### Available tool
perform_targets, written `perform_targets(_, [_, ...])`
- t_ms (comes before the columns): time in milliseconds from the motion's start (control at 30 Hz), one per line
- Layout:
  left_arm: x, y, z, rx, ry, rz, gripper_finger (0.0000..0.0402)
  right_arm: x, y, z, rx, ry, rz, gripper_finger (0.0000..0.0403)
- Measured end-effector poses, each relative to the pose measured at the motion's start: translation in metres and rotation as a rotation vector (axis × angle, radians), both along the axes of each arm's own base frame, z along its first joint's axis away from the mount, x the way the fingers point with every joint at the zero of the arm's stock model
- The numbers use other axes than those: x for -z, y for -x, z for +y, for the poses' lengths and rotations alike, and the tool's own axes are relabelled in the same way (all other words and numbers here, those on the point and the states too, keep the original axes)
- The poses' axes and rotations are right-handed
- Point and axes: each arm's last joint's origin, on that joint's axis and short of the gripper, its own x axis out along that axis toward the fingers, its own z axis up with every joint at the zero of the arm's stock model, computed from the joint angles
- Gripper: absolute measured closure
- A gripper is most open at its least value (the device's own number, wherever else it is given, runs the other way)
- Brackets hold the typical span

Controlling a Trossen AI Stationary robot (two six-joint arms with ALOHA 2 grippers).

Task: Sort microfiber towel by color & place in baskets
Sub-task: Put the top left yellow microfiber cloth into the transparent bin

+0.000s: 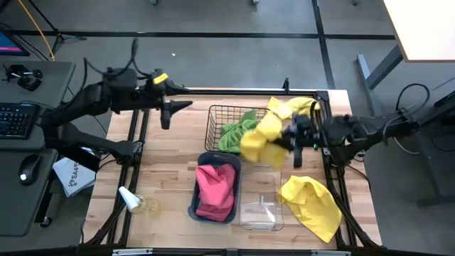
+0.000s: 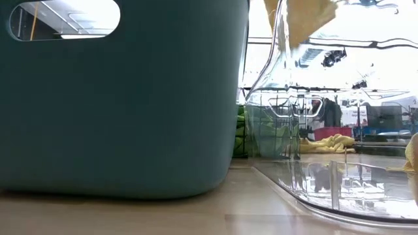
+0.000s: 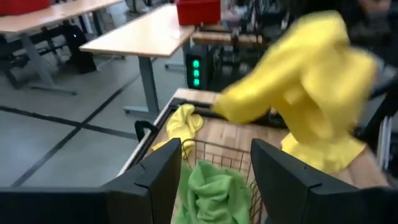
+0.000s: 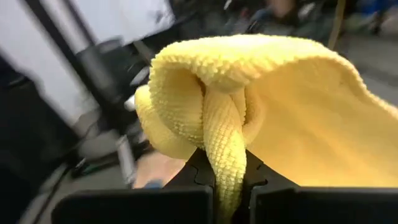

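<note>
My right gripper (image 1: 288, 139) (image 4: 225, 186) is shut on a yellow towel (image 1: 259, 135) and holds it in the air between the black wire basket (image 1: 213, 117) and the clear bin (image 1: 259, 211). A green towel lies in the wire basket. Pink towels (image 1: 215, 188) fill the teal bin (image 1: 195, 206). A second yellow towel (image 1: 313, 205) lies on the table near the right edge, and a third (image 1: 295, 107) lies at the far edge beside the wire basket. My left gripper (image 1: 186, 105) (image 3: 217, 168) hovers open, left of the wire basket. My right gripper pinches a bunched fold of the yellow towel (image 4: 224, 155) between its two fingers, coming level from the table's right side. The towel is lifted clear of the table and billows slack beyond the fingers toward the left.
The teal bin (image 2: 117, 98) and the clear bin (image 2: 326, 189) stand side by side at the table's near middle. A small white tube (image 1: 130, 199) lies at the near left. White paper with blue print (image 1: 71, 174) sits off the table's left edge. Bare wood shows at the left.
</note>
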Motion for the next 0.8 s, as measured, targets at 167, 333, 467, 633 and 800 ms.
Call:
perform_targets(167, [0.021,0.008,-0.006,0.001,0.088,-0.107,0.0220,0.025,-0.018,0.050,-0.149,-0.072,0.121,0.0401])
perform_targets(333, [0.049,-0.001,-0.011,0.018,0.155,-0.182,0.0220,0.064,-0.041,0.100,-0.225,-0.095,0.258,0.0401])
perform_targets(467, [0.066,-0.009,-0.012,0.016,0.203,-0.190,0.0220,0.090,-0.053,0.119,-0.152,-0.069,0.318,0.0402])
perform_targets(633, [0.072,-0.012,-0.011,0.008,0.235,-0.198,0.0220,0.099,-0.058,0.120,-0.019,-0.025,0.301,0.0402])
perform_targets(800, [0.070,-0.008,-0.013,0.038,0.253,-0.212,0.0220,0.099,-0.042,0.125,0.021,-0.058,0.332,0.0402])
